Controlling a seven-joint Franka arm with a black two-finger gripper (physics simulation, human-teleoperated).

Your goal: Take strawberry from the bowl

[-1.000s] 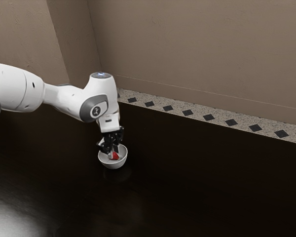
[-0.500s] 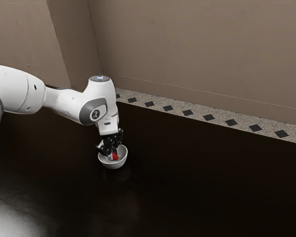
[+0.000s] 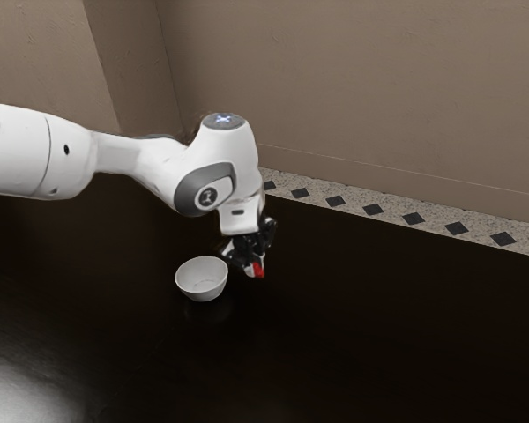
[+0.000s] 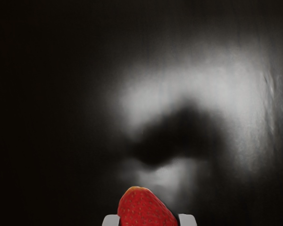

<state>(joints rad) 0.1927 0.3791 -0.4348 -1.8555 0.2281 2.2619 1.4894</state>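
Note:
The black gripper (image 3: 255,267) is to the exterior view's right of the white bowl (image 3: 190,284), outside its rim and above the dark table. It is shut on the red strawberry (image 3: 259,270), which hangs at its fingertips. In the wrist view the strawberry (image 4: 144,210) sits between the gripper's two light fingertips (image 4: 148,220), one on each side of it. The bowl stands upright, and its inside shows plain white with nothing in it.
The dark, glossy table (image 3: 353,335) reflects light and the hand's shadow. Along its far edge runs a speckled strip with dark diamonds (image 3: 373,210), with a brown wall (image 3: 353,88) behind.
The gripper has risen out of the bowl and moved toward the exterior view's right, carrying the strawberry with it. The bowl has stayed where it was.

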